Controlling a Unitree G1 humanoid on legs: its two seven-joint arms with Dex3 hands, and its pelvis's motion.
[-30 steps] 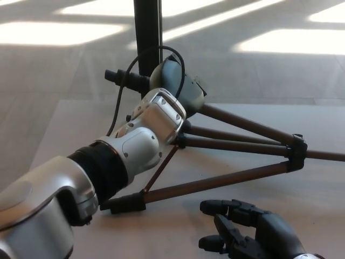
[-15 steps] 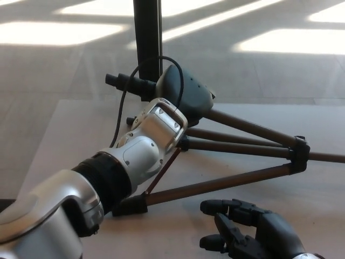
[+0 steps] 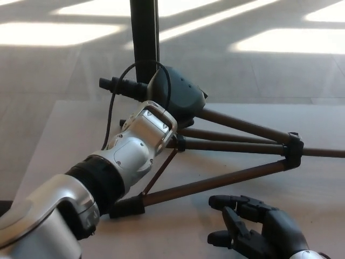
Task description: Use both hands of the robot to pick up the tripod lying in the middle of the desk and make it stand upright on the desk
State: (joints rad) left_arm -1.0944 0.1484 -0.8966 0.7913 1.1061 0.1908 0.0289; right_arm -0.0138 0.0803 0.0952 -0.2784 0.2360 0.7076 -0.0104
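Observation:
The tripod (image 3: 215, 183) lies on the pale desk (image 3: 59, 135), its brown legs spread to the right and joined by a black collar (image 3: 294, 148). One black foot (image 3: 126, 208) points to the left. My left hand (image 3: 180, 97) is wrapped over the tripod's head at the back, shut on it, with the white wrist (image 3: 137, 145) coming in from the lower left. The black pan handle (image 3: 116, 84) sticks out to the left of the hand. My right hand (image 3: 259, 232) lies open at the bottom right, just in front of the nearest leg and not touching it.
A black upright pole (image 3: 144, 38) stands right behind the tripod's head. A thin black cable (image 3: 110, 116) loops from the left wrist up past the handle. Beyond the desk's far edge is grey floor with bright patches of sunlight.
The left hand and the tripod's head sank slightly, then shifted a little left. The right hand slid slightly right. The whole view also moved a bit.

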